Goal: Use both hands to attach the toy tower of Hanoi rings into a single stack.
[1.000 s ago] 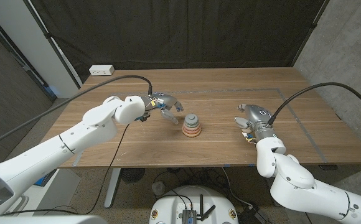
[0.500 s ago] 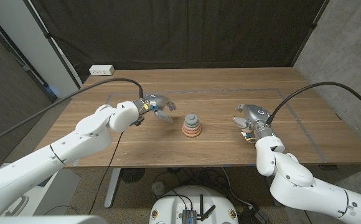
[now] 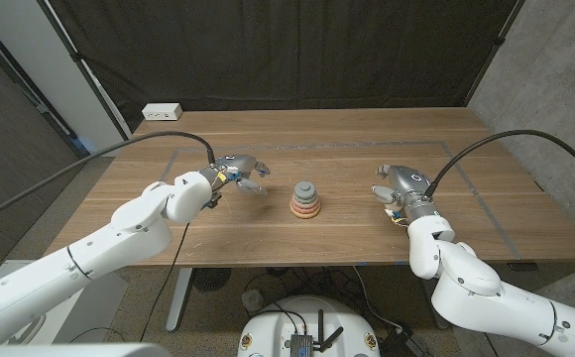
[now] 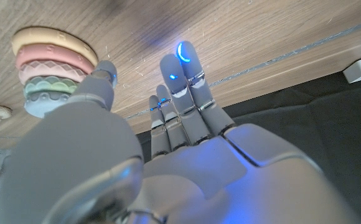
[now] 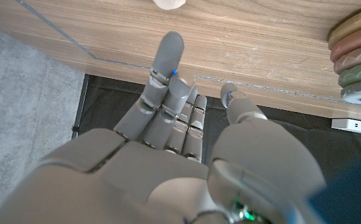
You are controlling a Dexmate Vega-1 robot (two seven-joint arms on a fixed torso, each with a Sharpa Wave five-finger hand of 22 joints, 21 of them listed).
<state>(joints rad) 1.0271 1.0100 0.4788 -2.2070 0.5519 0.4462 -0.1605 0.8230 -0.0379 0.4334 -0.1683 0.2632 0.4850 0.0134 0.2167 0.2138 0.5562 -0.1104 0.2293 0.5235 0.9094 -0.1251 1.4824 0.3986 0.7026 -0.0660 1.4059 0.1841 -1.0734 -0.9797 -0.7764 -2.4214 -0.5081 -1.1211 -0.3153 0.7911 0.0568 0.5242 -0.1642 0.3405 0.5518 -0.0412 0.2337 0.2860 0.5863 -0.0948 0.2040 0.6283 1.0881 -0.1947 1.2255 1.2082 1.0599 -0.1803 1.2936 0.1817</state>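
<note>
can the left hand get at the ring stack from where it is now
Probably yes. The left hand is open and holds nothing, off to the side of the ring stack, with only bare table between them. The right hand waits on the stack's other side, well apart.

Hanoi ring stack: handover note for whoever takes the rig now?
Left hand: empty, fingers apart, left of the ring stack and clear of it.
Right hand: empty, fingers apart, right of the stack and clear of it.
Stack stands mid-table, rings piled widest at the bottom, grey piece on top.
Done: rings look stacked as one.
Left: apparently nothing; no loose rings visible in the head view.
</note>
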